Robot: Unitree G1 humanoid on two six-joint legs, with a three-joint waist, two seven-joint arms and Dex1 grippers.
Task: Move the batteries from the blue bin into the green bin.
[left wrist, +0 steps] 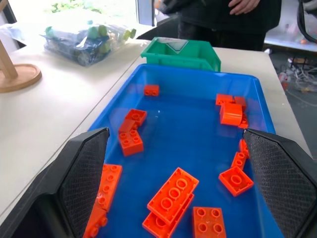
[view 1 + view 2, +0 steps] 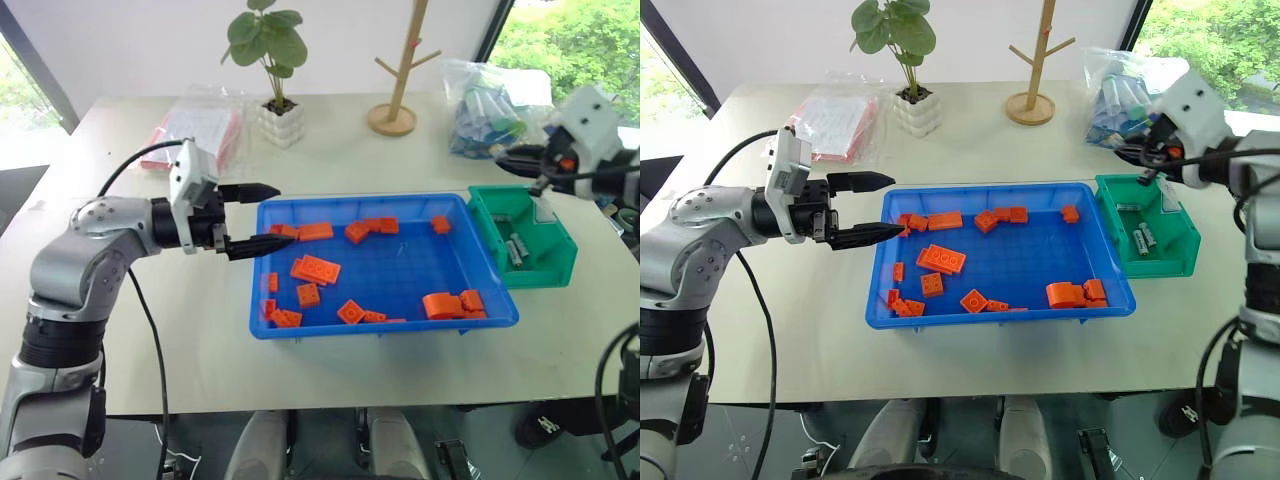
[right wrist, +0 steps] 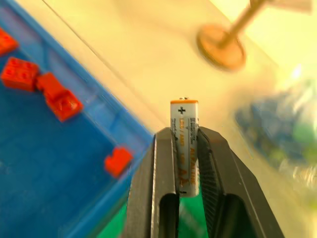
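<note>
White and silver, one battery (image 3: 184,147) is clamped upright between the two black fingers of the right gripper (image 3: 184,163), its plus end sticking out past the fingertips. In the head views that gripper (image 2: 512,155) is held above the far edge of the green bin (image 2: 545,262), which stands touching the blue bin (image 2: 400,275) at its 3 o'clock side. Three more batteries (image 2: 516,249) are seen lying on the green bin's floor.

Carrying is judged to be the step in hand: the battery has been lifted out and brought over the green bin, and it is not yet let go. What is called for next is a small drop toward the bin's open top, with the fingertips brought inside its walls, and then a parting of the jaws so the battery falls beside the others. A release from too high or too near the far wall could send it rolling onto the table.

Nothing but orange bricks (image 2: 316,269) can be made out on the blue floor, so this may be the last battery.

At the blue bin's 9 o'clock edge the left gripper (image 2: 262,217) is held level, jaws apart, nothing between them.
</note>
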